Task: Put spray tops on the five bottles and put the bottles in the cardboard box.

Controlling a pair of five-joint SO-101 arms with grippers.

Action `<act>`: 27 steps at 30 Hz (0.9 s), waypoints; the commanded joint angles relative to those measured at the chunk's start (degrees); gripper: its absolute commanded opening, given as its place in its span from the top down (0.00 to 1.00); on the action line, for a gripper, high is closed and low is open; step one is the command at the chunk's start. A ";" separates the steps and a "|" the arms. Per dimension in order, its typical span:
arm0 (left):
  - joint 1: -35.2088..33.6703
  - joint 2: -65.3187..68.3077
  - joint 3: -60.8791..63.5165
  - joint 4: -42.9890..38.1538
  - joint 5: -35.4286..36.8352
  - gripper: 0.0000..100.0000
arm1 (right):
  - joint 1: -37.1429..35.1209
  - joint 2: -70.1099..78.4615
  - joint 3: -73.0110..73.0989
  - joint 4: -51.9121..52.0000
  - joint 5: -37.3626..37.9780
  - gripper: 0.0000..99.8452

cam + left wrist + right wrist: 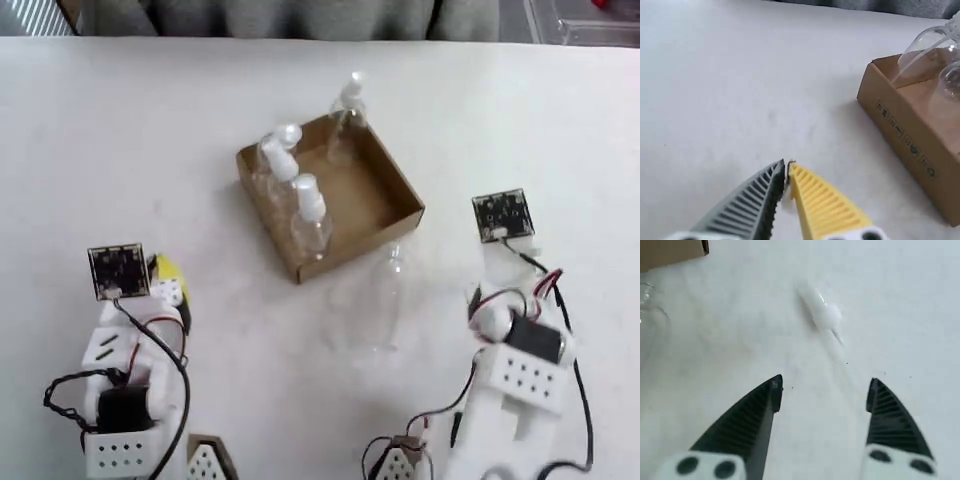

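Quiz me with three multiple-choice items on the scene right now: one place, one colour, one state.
1. Where is the uncapped bottle?
A. On the table beside the box
B. In the box
C. In a gripper

2. What colours are the fingers of the left gripper?
A. Both black
B. Both white
C. Grey and yellow

3. What state is the right gripper in?
A. Shut on the bottle
B. Open
C. Shut on nothing

Answers:
1 A: it sits outside the box's near wall.
2 C: one finger is grey, the other yellow.
3 B: its jaws stand wide apart, with a spray top lying on the table ahead of them.
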 commanded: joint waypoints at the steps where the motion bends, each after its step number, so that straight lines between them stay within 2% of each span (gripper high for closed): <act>1: 0.66 -0.40 -0.09 1.14 -0.62 0.98 | 1.19 14.73 -10.73 -1.45 4.66 0.73; 16: 0.66 -0.40 -0.09 1.32 -0.70 0.98 | -1.10 62.90 -48.44 -1.10 5.01 0.76; 20: 0.66 -0.40 -0.09 1.23 -0.70 0.98 | -1.19 68.88 -51.16 -1.01 5.01 0.76; 27: 0.66 -0.40 -0.09 1.05 -0.70 0.98 | -0.04 69.05 -51.08 1.27 5.01 0.76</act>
